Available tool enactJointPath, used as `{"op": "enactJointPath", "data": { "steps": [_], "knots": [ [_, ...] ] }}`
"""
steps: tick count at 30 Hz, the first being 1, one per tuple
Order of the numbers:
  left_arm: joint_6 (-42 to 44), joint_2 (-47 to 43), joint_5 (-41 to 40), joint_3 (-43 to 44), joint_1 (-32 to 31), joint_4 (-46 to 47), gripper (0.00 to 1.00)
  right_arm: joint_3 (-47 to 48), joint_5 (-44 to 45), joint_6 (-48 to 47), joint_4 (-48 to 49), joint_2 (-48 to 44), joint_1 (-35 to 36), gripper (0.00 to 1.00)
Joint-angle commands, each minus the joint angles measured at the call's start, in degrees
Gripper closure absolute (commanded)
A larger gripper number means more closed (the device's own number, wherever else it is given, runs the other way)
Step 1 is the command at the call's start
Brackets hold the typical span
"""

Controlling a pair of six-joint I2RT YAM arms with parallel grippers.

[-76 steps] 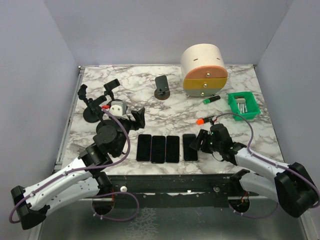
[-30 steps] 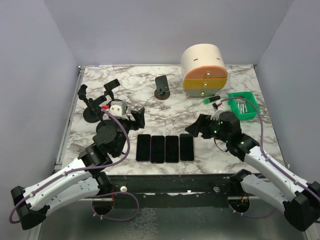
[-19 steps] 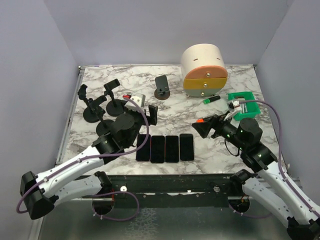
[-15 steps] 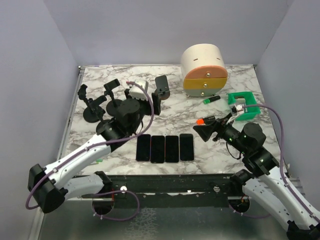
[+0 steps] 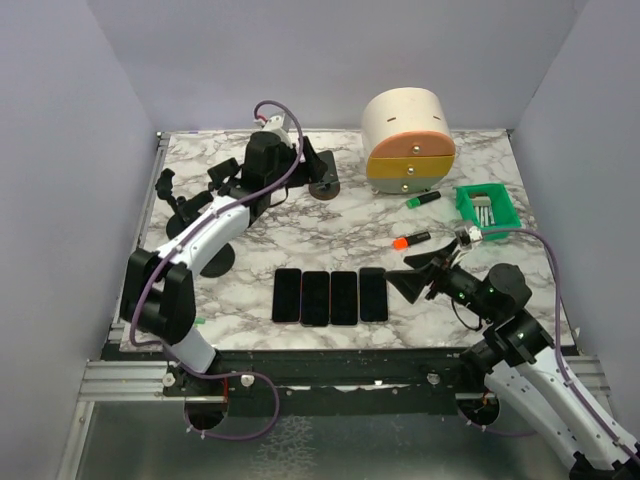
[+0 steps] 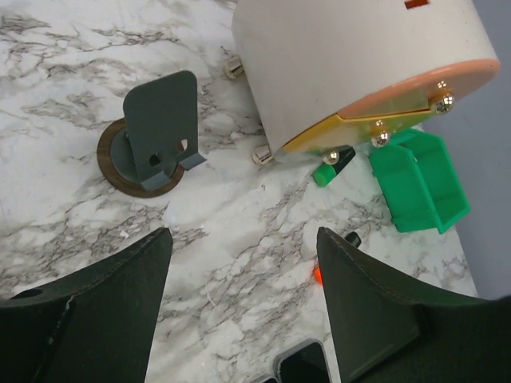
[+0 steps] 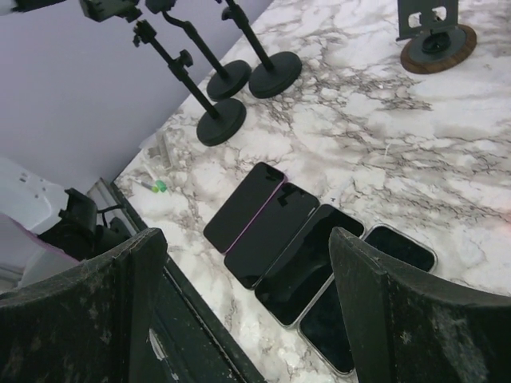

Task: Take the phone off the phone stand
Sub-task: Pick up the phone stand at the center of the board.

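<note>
The phone stand point(image 5: 325, 186), a grey plate on a round wooden base, stands at the back centre and holds no phone; it also shows in the left wrist view point(image 6: 158, 128) and the right wrist view point(image 7: 435, 32). Several dark phones point(image 5: 330, 296) lie flat in a row near the front edge, also in the right wrist view point(image 7: 299, 247). My left gripper point(image 5: 315, 165) is open and empty, hovering just left of the stand. My right gripper point(image 5: 408, 283) is open and empty, just right of the phone row and above the table.
Black pole stands point(image 5: 185, 215) are at the left. A round cream drawer unit point(image 5: 408, 140) is at the back right, with a green marker point(image 5: 423, 200), an orange-capped marker point(image 5: 412, 240) and a green bin point(image 5: 487, 210) near it.
My left arm has swung from the near left out to the back, up to the phone stand. My right gripper has let the rightmost phone lie and risen well above the table.
</note>
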Motion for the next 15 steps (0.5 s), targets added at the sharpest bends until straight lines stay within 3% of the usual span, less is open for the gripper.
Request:
{"op": "enactJointPath", "data": {
  "steps": [1, 9, 15],
  "knots": [
    [-0.75, 7.64, 7.92, 11.80, 1.56, -3.78, 0.27, -0.76, -4.43, -0.22, 3.34, -1.44, 0.06, 0.12],
    [9.64, 23.99, 1.18, 34.41, 1.31, -22.28, 0.27, -0.79, -5.13, -0.22, 2.82, -2.71, 0.06, 0.12],
    [19.26, 28.97, -6.48, 41.82, 0.42, -28.28, 0.27, -1.28, -4.38, -0.14, 2.01, -3.47, 0.06, 0.12]
  ]
}}
